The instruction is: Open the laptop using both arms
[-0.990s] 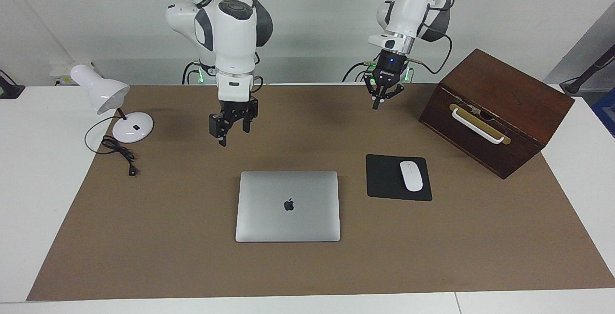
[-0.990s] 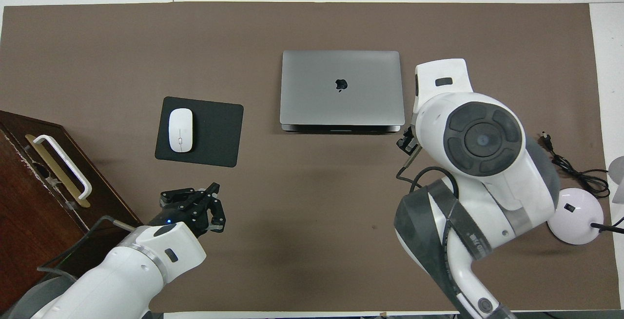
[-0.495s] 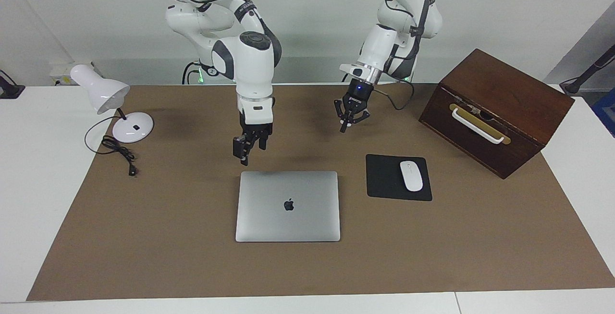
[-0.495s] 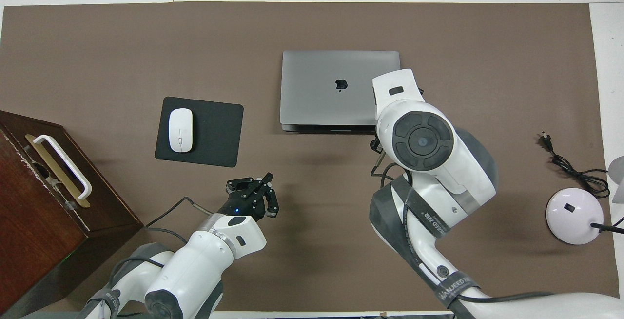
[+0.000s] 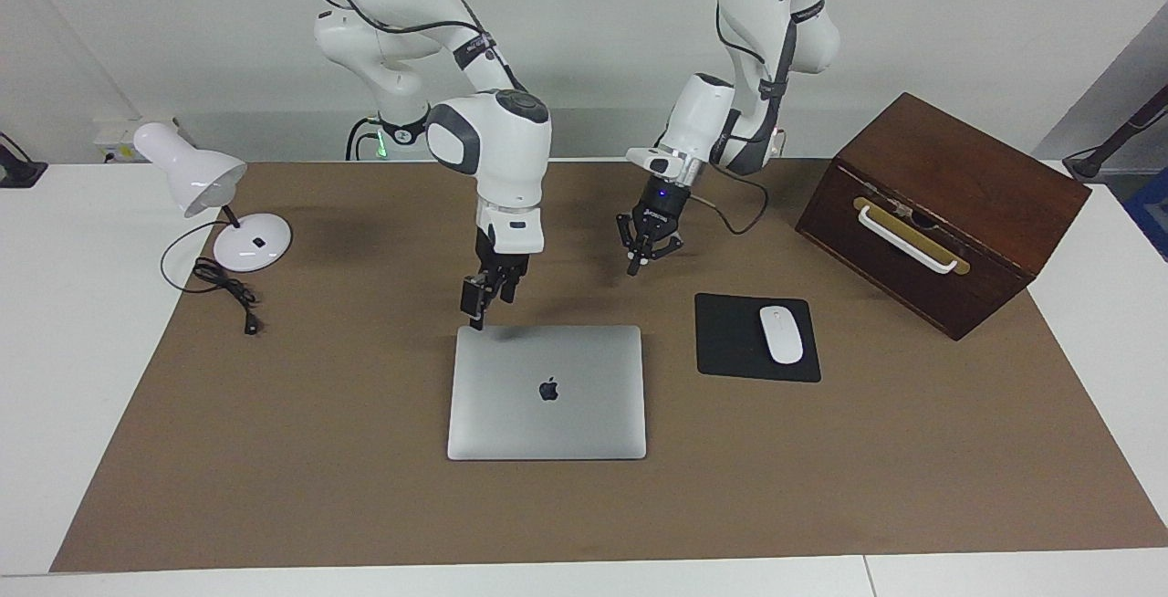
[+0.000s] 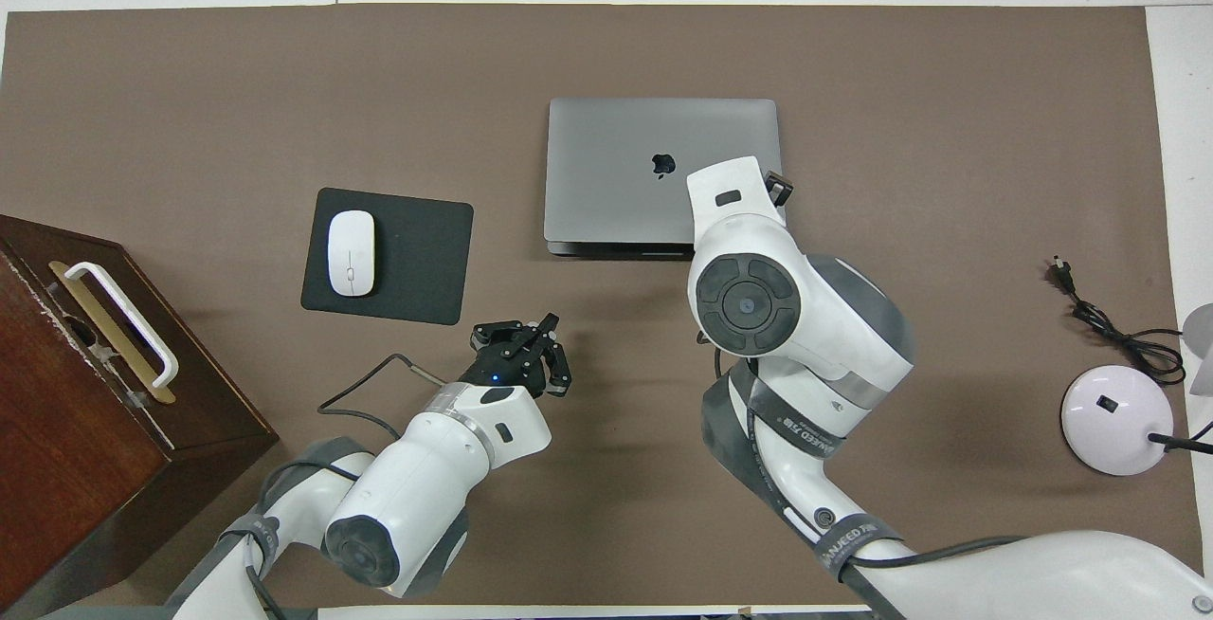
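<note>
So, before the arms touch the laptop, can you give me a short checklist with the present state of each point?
1. Laptop closed and flat on the brown mat: ok.
2. Right pincer at the laptop's edge nearest the robots, at the corner toward the right arm's end: ok. Touching it: cannot tell.
3. Right pincer shut, holding nothing: ok.
4. Left pincer in place at the laptop: not ok; it hangs over bare mat, nearer the robots than the laptop.
5. Left pincer shut, holding nothing: ok.
6. Mouse on its mouse pad, apart from the laptop: ok.
</note>
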Motion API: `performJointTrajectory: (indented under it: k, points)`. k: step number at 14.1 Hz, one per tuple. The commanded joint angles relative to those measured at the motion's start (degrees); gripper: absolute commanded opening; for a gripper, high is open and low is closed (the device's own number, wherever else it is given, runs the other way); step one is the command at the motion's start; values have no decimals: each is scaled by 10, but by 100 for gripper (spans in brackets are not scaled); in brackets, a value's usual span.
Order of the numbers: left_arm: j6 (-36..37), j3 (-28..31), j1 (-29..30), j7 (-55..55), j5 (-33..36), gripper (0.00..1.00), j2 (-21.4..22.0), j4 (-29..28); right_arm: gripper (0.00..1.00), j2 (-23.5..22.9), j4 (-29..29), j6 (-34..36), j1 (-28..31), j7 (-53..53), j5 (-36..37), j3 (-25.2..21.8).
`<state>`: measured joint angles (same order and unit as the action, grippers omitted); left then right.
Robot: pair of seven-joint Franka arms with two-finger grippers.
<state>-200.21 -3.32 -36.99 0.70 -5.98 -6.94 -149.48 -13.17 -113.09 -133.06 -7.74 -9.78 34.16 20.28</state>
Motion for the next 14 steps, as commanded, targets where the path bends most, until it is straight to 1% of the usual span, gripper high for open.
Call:
performJointTrajectory:
  k: [1, 6, 10, 14]
  points:
    - [-6, 8, -8, 2, -3, 0, -48, 45, 86, 3, -7, -12, 4, 13, 15, 1]
    - [-6, 8, -1, 1, 3, 0, -93, 88, 86, 2, -6, -12, 4, 14, 15, 2]
    - [-6, 8, 16, 2, 16, 0, -111, 111, 86, 2, -6, -12, 4, 14, 15, 2]
    - [-6, 8, 21, 1, 19, 0, -115, 121, 87, 2, -6, -12, 4, 15, 15, 2]
